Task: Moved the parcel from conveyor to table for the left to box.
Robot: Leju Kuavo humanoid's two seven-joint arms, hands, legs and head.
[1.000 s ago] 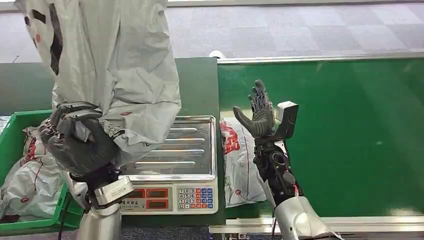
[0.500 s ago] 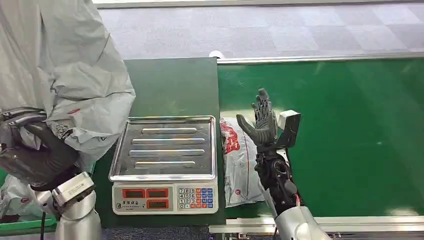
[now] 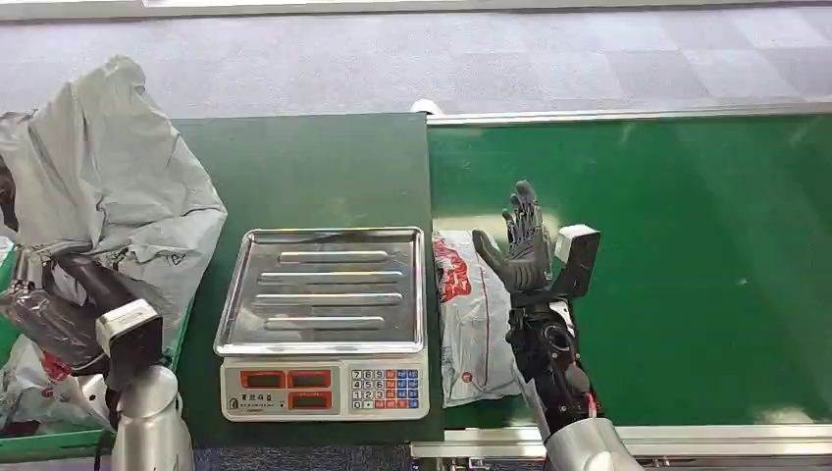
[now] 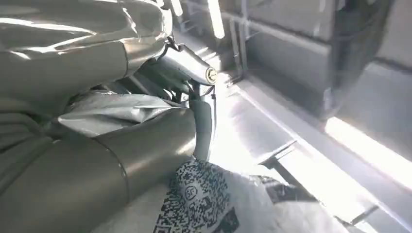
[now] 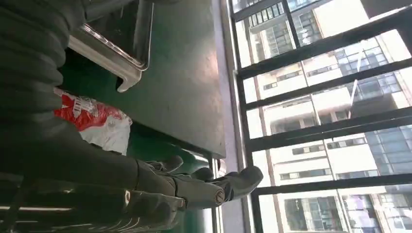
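My left hand [image 3: 57, 306] grips a large crumpled grey parcel [image 3: 113, 191] at the far left of the table, above the green box [image 3: 44, 448]. In the left wrist view the hand [image 4: 92, 165] is closed around the grey film [image 4: 114, 109], with a code label [image 4: 197, 194] just beyond it. A white parcel with red print [image 3: 473, 319] lies flat on the green conveyor [image 3: 687, 265], against the table edge. My right hand [image 3: 522, 245] is raised beside that parcel, fingers spread and holding nothing. The right wrist view shows the same parcel [image 5: 92, 119] and my right hand [image 5: 194, 190].
A weighing scale [image 3: 324, 314] with a steel tray and keypad stands on the dark green table [image 3: 314, 167], between the box and the conveyor. Other bagged parcels [image 3: 29, 385] lie in the box. Grey floor runs beyond the table and the conveyor's metal rail [image 3: 628, 115].
My left hand has carried the grey parcel from above the scale leftward and down, over the box. My right hand has sunk slightly and stays open.
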